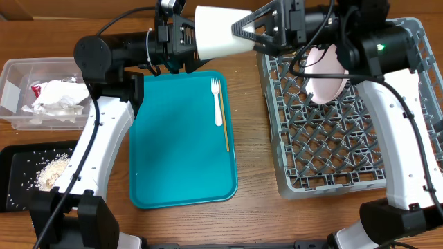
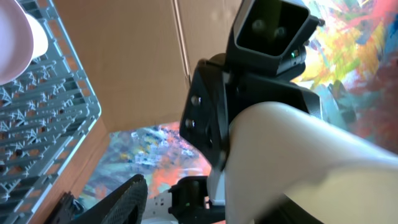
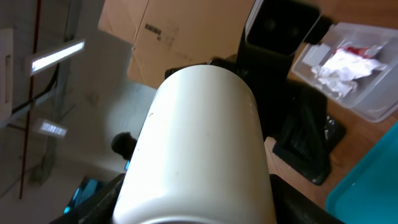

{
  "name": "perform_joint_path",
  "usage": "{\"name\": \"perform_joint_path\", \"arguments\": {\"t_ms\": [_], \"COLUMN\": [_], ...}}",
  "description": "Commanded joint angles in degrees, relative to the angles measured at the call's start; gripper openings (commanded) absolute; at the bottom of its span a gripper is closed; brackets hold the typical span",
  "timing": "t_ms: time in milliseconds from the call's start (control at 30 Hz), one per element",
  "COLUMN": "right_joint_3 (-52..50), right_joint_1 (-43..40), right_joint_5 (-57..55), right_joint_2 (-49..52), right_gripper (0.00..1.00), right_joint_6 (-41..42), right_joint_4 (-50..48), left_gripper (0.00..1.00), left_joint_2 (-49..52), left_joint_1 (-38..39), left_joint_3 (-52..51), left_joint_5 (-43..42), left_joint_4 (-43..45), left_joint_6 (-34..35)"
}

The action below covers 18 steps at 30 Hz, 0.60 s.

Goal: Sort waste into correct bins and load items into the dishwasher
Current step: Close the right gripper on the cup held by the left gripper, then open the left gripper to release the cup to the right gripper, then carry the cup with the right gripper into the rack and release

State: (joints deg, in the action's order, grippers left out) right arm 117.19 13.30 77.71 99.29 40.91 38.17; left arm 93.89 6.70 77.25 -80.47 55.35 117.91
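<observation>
With the right gripper (image 1: 250, 34) clasping the small white tapered cup (image 1: 218, 32) aloft just beside the square grey lattice dish rack (image 1: 332, 138), and the left gripper (image 1: 185, 38) hold at its other end unreadable, draw left clear first, then seat cup mouth-down between pegs.

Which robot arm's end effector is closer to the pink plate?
Right. The right end effector holds the cup just left of the plate in the rack; the left end effector is farther left, at the cup's other end.
</observation>
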Motion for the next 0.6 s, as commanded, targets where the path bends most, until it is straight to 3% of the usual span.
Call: {"name": "perform_joint_path", "arguments": {"t_ms": [0,400,567], "right_joint_3": [0.4,0.4,0.4], "right_joint_1": [-3.2,-14.7,-21.4], "right_joint_5": [-0.5,-5.3,-29.6], "right_joint_2": [-0.9,-0.9,-0.9], "right_gripper": [0.55,0.51,0.5], "right_joint_6": [-0.2,-4.0,-13.9], "right_joint_4": [-0.3,2.8,17.2], "left_gripper": [0.56,0.58,0.63], "left_joint_2": [0.5,0.5,0.5], "left_joint_1": [-0.4,-1.3,-1.3], "left_joint_3": [0.4,0.4,0.4], "left_joint_5": [-1.4,8.1,13.6], "left_joint_4": [-5.7,-50.6,-68.0], "left_joint_6": [-7.3,-47.3,-66.2]}}
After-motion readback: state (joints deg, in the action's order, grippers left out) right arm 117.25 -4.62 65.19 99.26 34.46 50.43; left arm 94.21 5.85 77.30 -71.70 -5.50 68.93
